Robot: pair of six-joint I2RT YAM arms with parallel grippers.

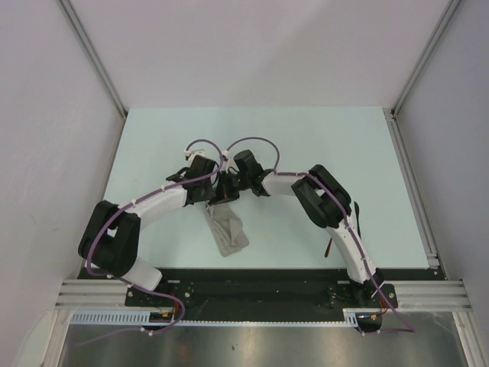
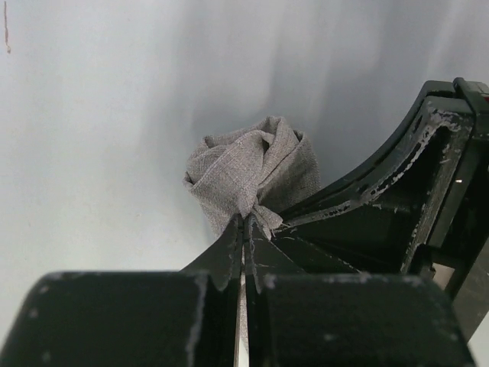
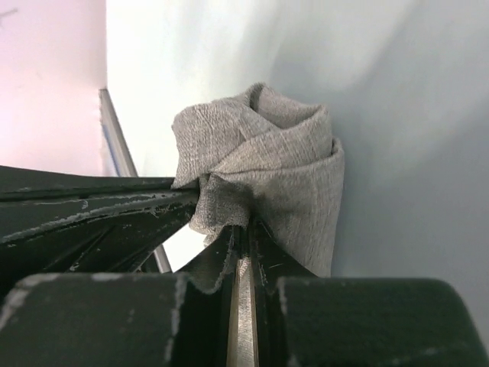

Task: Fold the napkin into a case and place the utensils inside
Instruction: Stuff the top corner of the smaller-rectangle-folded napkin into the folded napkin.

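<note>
Both arms reach in toward the middle of the pale green worktop (image 1: 321, 138), and their tips meet there almost nose to nose. The left pincer (image 2: 246, 222) is clenched. Its two dark, scuffed fingers are pressed together with a tuft of grey-beige cloth nipped between the tips. The right pincer (image 3: 241, 227) is clamped the same way on the same cloth, with only a thin bright slit showing between its fingers behind the grip. In each wrist view the other arm's fingers come in from the side and touch the fabric right beside the camera's own grip.

The napkin (image 1: 228, 229) is the thing held. It is gathered into a narrow, bunched strip rather than spread flat. In the wrist views it looks like a loose roll with overlapping folds, seen end-on below the fingertips. From above, its far end sits under the two pincers. The rest trails toward the near edge of the worktop, between the two arms, slightly slanted to the right. Whether its lower end rests on the surface or hangs just clear cannot be told.

A thin orange-brown sliver (image 1: 328, 248) shows just beside the right arm's lower link. It is too small to identify.
</note>
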